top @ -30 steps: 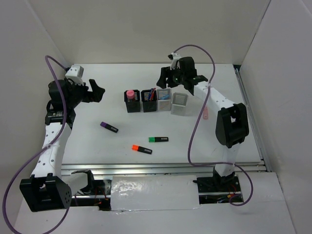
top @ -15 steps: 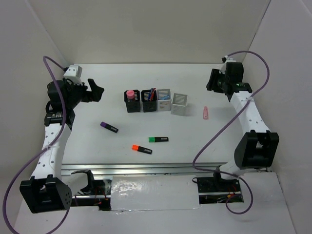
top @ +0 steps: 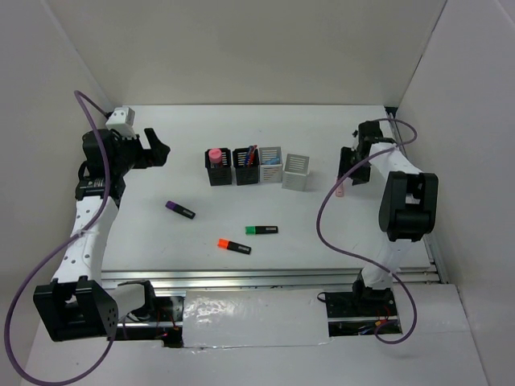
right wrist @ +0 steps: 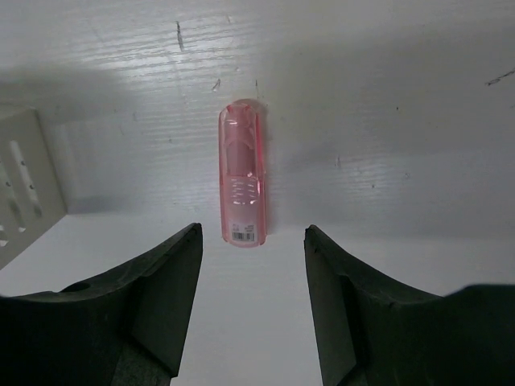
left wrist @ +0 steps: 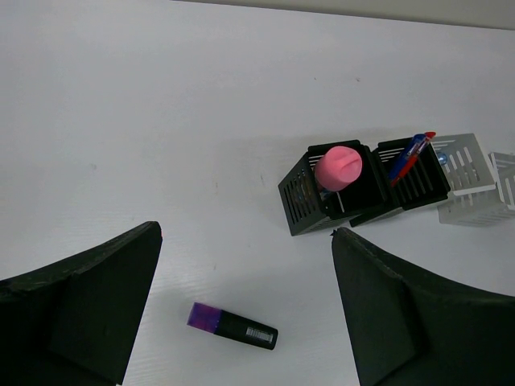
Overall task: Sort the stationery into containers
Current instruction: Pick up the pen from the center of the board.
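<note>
Four containers stand in a row at mid-table: a black cup with a pink cap in it, a black cup with red and blue pens, and two light grey cups. Loose stationery lies on the table: a purple marker, a green one, an orange one and a pink highlighter. My right gripper is open, low over the table, its tips just short of the pink highlighter's near end. The left gripper hangs wide open and empty, high at the left.
White walls close in the table on the left, back and right. A corner of a grey cup shows left of the right gripper. A metal rail runs along the near edge by the arm bases.
The right arm swung from above the cups to the far right, then came down to the pink highlighter. The left arm has barely moved.
</note>
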You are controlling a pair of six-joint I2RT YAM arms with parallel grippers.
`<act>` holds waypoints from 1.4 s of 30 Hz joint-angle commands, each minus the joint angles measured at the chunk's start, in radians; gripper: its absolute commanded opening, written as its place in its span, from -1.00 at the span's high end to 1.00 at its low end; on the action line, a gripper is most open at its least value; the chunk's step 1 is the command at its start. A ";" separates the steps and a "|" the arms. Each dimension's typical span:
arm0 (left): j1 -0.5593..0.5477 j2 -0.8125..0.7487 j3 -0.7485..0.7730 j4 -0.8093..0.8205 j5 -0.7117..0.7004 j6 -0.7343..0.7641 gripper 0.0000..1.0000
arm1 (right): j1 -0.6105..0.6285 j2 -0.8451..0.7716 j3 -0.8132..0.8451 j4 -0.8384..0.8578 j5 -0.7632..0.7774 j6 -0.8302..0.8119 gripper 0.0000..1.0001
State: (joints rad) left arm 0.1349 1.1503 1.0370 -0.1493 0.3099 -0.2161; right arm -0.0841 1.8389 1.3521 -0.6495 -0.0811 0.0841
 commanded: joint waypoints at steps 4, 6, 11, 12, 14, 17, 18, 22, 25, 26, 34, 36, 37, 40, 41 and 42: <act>0.005 -0.015 -0.002 0.028 -0.006 -0.012 -0.99 | 0.021 0.078 0.076 -0.030 0.030 -0.015 -0.22; 0.005 -0.011 -0.005 0.028 0.003 -0.011 -0.99 | 0.029 0.111 0.099 -0.036 0.026 -0.018 -0.22; 0.005 0.002 -0.005 0.031 0.005 -0.012 -0.99 | 0.044 0.183 0.171 -0.065 0.038 -0.024 -0.13; 0.005 0.006 0.000 0.024 0.005 -0.011 -0.99 | 0.046 0.194 0.182 -0.070 0.043 -0.027 -0.12; 0.005 0.009 0.005 0.019 0.003 -0.005 -0.99 | 0.049 0.227 0.214 -0.096 0.052 -0.030 -0.06; 0.005 0.014 0.011 0.010 0.004 -0.003 -0.99 | 0.049 0.267 0.269 -0.147 0.066 -0.038 0.03; 0.005 0.014 0.011 0.011 0.008 -0.005 -0.99 | 0.052 0.287 0.295 -0.159 0.078 -0.044 0.12; 0.006 0.011 0.011 0.019 0.020 -0.009 -0.99 | 0.057 0.313 0.320 -0.208 0.110 -0.072 0.41; 0.005 0.012 0.017 0.014 0.018 -0.009 -0.99 | 0.050 0.304 0.312 -0.216 0.095 -0.073 0.68; 0.006 0.012 0.017 0.011 0.017 -0.008 -0.99 | 0.044 0.295 0.306 -0.213 0.087 -0.073 0.75; 0.022 -0.046 -0.025 0.077 0.109 -0.005 -0.99 | 0.040 0.125 0.564 -0.263 -0.109 -0.230 1.00; 0.029 -0.063 -0.038 0.120 0.171 0.018 -0.99 | 0.063 0.054 0.631 -0.242 -0.175 -0.253 1.00; 0.031 -0.069 -0.038 0.126 0.193 0.027 -0.98 | 0.073 0.024 0.636 -0.196 -0.201 -0.254 1.00; 0.032 -0.043 -0.020 0.107 0.245 0.044 -0.99 | 0.144 -0.114 0.533 0.003 -0.267 -0.179 1.00; 0.032 -0.031 0.004 0.068 0.247 0.044 -0.99 | 0.165 -0.174 0.459 0.063 -0.278 -0.167 1.00; 0.034 -0.018 0.015 0.050 0.239 0.041 -0.99 | 0.217 -0.194 0.425 0.165 -0.275 -0.155 1.00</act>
State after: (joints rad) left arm 0.1623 1.1126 1.0050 -0.1040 0.4854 -0.1974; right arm 0.0311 1.7618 1.8542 -0.6994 -0.2604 -0.1017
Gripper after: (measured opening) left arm 0.993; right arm 0.322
